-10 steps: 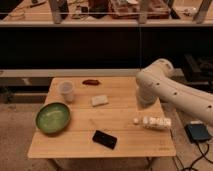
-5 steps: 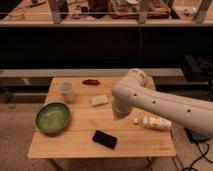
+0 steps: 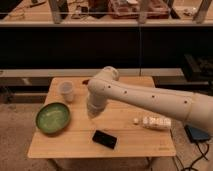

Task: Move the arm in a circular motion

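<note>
The cream-white arm [image 3: 150,100] reaches in from the right over the wooden table [image 3: 130,145]. Its rounded elbow joint [image 3: 103,80] is above the table's back middle. From there the arm bends down to a narrow end, the gripper [image 3: 93,111], which hangs well above the table's centre, right of the green bowl [image 3: 52,118] and below and right of the clear cup [image 3: 66,91]. It holds nothing that I can see.
A black phone [image 3: 105,138] lies near the front edge. A white bottle [image 3: 155,122] lies on its side at the right. A small brown object [image 3: 86,81] peeks out behind the elbow. Dark shelving stands behind the table. A blue item [image 3: 197,134] lies on the floor at right.
The arm has swept left across the table, from its right edge to its centre. It now hides the white block that lay behind the middle.
</note>
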Tool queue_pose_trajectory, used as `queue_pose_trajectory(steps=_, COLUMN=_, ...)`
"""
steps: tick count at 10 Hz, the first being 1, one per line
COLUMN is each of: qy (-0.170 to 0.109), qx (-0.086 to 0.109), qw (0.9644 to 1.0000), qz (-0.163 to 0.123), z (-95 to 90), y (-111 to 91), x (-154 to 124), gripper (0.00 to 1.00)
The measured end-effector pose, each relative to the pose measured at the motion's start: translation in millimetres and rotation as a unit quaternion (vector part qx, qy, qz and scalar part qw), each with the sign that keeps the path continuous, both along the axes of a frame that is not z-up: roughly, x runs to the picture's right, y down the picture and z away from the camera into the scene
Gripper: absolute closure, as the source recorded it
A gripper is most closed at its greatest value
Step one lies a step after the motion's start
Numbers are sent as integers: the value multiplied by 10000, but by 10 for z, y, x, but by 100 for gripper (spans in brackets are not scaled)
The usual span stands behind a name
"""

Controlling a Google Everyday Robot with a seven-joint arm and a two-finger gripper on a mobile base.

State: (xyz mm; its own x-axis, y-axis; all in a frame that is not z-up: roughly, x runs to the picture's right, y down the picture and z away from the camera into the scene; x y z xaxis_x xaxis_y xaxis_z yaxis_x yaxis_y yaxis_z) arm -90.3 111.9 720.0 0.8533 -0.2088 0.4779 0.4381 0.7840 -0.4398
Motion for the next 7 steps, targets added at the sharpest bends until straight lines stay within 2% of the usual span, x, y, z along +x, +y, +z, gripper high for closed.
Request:
queue_pose_trajectory(steps=1, qy=-164, qx=-19, qw=9998, qz=-130, z=151, y=-114, x=-209, gripper=100)
queue_pose_trajectory(steps=2, qy=-223, qx=24, qw=9994, qz=-262, z=364, y=-293, x=-355, gripper=100)
queue_pose_trajectory(steps=3, qy=-238, qx=51, qw=9992, qz=-331, z=480, y=-394, x=-414, gripper=100)
queue_pose_trajectory(steps=5, qy=-32, qx=187, qw=9989, qz=-427, z=715, y=-624, x=-430, gripper=100)
queue_pose_trajectory(steps=7, qy=270, qx=296, qw=9985, qz=-379, z=820, y=-777, x=-269, gripper=100)
